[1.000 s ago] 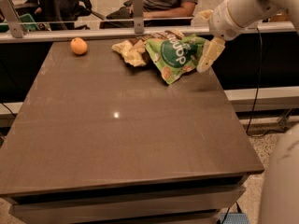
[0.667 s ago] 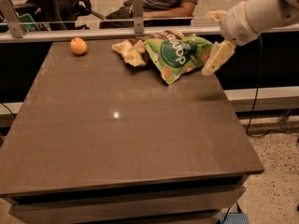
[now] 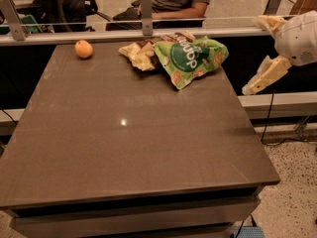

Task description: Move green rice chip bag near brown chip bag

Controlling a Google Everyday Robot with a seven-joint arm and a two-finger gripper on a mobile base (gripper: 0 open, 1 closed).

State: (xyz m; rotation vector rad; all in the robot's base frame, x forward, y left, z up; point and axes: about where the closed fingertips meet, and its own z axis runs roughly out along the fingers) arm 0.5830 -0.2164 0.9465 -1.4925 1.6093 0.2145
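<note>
1. At the 12 o'clock edge of the bench [image 3: 124, 152], in the camera view, the green rice chip bag [image 3: 190, 58] overlaps the brown chip bag [image 3: 137, 53]; an orange [image 3: 83, 49] sits at 11 o'clock.
2. Off the bench at 2 o'clock hangs the gripper [image 3: 252, 55], jaws spread and empty.

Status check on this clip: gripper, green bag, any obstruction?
Gripper open, empty, off the table, right side. Green rice chip bag lying against brown chip bag. Orange apart, not in the way.
</note>
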